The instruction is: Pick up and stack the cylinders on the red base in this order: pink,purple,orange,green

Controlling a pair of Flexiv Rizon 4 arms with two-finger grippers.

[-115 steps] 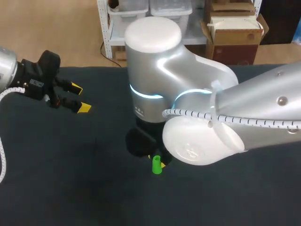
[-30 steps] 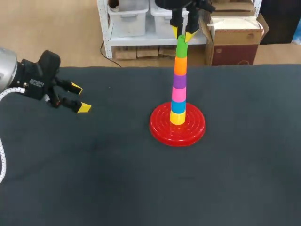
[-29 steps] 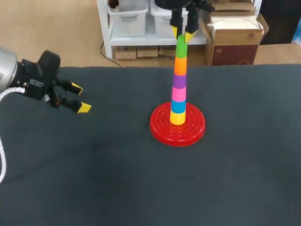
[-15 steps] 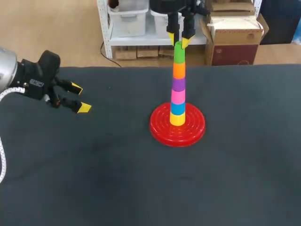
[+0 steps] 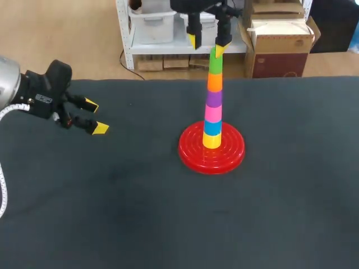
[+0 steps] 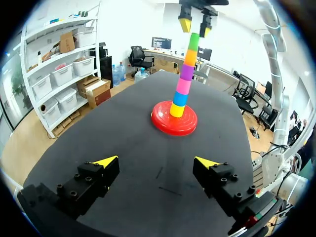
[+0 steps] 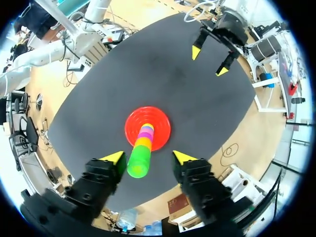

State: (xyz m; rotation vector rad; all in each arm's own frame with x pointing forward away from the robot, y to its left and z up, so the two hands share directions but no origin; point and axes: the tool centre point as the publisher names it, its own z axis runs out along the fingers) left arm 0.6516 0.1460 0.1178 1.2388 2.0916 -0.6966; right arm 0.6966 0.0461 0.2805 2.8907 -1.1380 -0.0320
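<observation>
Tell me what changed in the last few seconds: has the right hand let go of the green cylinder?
Yes. The right hand carried the green cylinder up from the table onto the orange cylinder, then spread its fingers and released it. The left hand stayed open at the table's left, and the red base has not shifted in the last second.

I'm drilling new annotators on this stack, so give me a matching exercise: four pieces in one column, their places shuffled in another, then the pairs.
1. green cylinder
2. orange cylinder
3. pink cylinder
4. red base

a. resting directly on the blue cylinder
b. on the table, under the whole stack
c. topmost
d. just beneath the green one

Pairs: 1-c, 2-d, 3-a, 4-b
</observation>
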